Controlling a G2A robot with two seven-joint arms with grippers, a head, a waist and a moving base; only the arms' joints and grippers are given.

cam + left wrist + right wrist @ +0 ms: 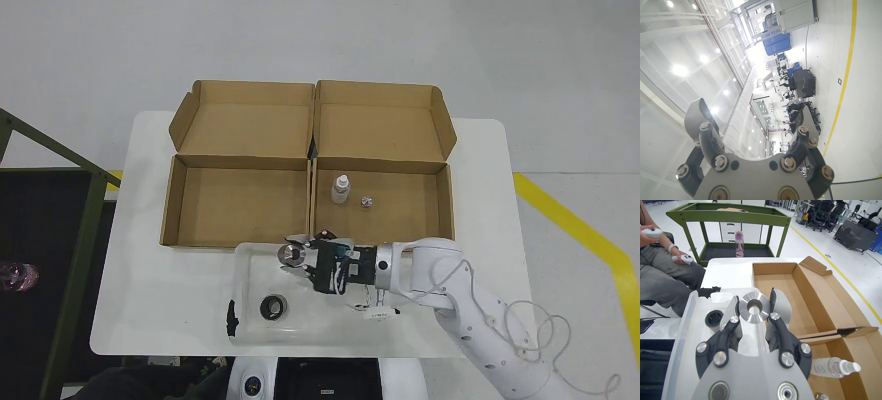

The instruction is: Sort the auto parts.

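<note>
Here, the left gripper (752, 113) is turned away from the white table (480, 200), its two fingers spread wide with nothing between them. At the far left of the top view, beside the table, stands a dark green metal cart (60, 200). The right wrist view shows a pink translucent drinking bottle (739, 244) upright on its lower shelf.

Two open boxes sit on the table's far half, side by side and touching, with their lids folded back. The left brown cardboard box (235, 205) comes first. In front of the boxes, along the table's near edge, lies a clear plastic bin (310, 322). A ragged black scrap (231, 320) clings to its left rim, and a short cylindrical bearing with a dark bore (272, 307) rests on its floor.

Just right of the bearing and nearer the boxes, the right gripper (293, 254) hovers over the bin. Its fingers are closed partway and clamped on the edges of a thick silver metal disc with a round centre hole (745, 311), which is apart from the bearing.

Farther right, the right brown cardboard box (410, 210) holds a small white plastic bottle (342, 188) standing upright near the left wall. Just beside the bottle is a small round metal part (367, 200).
</note>
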